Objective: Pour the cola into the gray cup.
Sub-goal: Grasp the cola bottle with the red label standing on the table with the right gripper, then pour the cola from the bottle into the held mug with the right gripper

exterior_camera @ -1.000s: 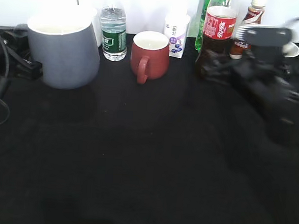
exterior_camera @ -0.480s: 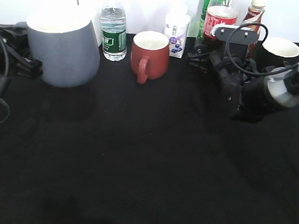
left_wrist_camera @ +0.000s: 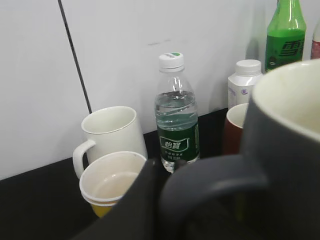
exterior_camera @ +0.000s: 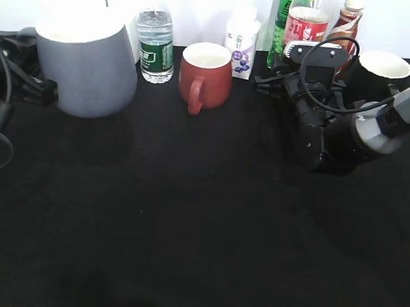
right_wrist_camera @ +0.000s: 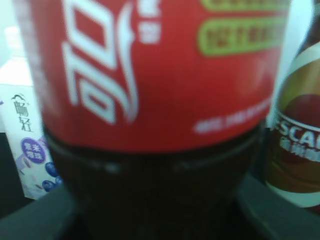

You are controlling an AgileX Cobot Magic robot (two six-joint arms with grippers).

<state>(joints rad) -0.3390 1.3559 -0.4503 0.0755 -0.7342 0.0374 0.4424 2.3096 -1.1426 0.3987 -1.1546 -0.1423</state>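
Observation:
The gray cup is at the left, its base well above the black table. In the left wrist view its handle and wall fill the right side, and my left gripper is shut on the handle. The cola stands at the back right with its red label showing. My right gripper is in front of its lower part. In the right wrist view the cola fills the frame, and my right gripper is closed on its dark lower body.
A red mug, a green-label water bottle, a small milk carton, a green bottle, a coffee bottle and a black mug line the back. A white mug and a paper cup stand behind the gray cup.
My right arm has swung in from the right and come up against the cola, its fingers now gripping the bottle. The gray cup has risen slightly.

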